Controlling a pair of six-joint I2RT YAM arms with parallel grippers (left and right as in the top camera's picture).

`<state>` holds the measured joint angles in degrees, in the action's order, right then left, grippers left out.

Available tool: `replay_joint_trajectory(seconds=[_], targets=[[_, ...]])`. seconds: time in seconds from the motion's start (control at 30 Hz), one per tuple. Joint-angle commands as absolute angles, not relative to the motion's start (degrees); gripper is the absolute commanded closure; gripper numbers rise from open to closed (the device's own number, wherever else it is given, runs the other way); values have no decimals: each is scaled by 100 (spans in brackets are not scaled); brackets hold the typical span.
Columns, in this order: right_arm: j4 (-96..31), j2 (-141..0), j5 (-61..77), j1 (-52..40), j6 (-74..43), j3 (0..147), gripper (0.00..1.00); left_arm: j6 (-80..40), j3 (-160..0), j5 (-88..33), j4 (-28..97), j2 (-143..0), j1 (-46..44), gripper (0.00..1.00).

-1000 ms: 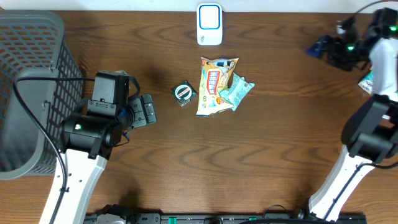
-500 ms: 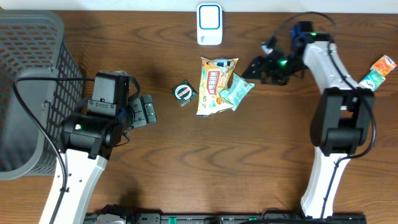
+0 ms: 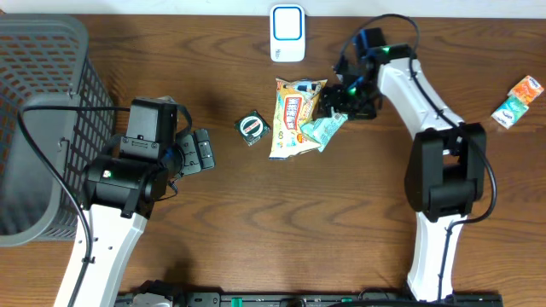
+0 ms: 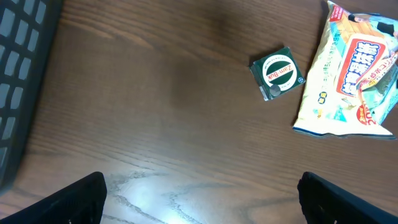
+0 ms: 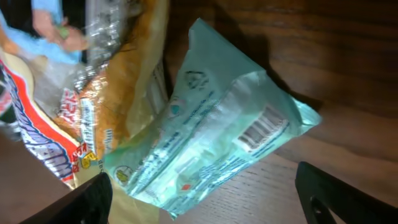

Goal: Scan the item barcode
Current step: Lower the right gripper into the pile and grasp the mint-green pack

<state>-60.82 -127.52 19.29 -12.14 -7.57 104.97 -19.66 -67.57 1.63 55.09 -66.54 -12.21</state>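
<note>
the teal packet (image 3: pixel 327 128) lies at the centre of the overhead frame, touching the yellow snack bag (image 3: pixel 294 118), its barcode facing up. the right jaws hang over it, spread wide, grasping nothing. the left jaws, centre left, stand released above bare desk (image 3: pixel 256 222).

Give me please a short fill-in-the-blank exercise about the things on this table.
The teal packet shows a printed ___ on its wrapper.
The small tin beside the snack bag is ___.
The jaws of the left gripper and the right gripper stand ___.
Missing words: barcode; green; open.
</note>
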Motion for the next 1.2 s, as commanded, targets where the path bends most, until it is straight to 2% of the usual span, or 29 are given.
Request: replay_joint_trajectory(seconds=[0.0, 0.17, 0.43, 0.7, 1.0, 1.17], targets=[[-6108, -12554, 764, -1667, -1304, 10606, 13, -2018, -6807, 154, 5507, -6665, -1212, 2], [-5999, -12571, 495, -2069, -1367, 10606, 18, -2018, -6810, 154, 5507, -6665, -1212, 2], [-6193, -12571, -934, -2488, -1909, 10606, 25, -2018, -6807, 154, 5507, -6665, -1212, 2], [-6104, -12575, -1046, -2718, -1927, 10451, 27, -2018, -6807, 154, 5505, -6665, -1212, 2], [-5513, -12575, -1070, -2720, -1925, 9465, 27, -2018, -6807, 154, 5507, -6665, -1212, 2], [-5889, -12538, -1503, -2698, -1927, 9441, 35, -2018, -6807, 154, 5507, -6665, -1212, 2]])
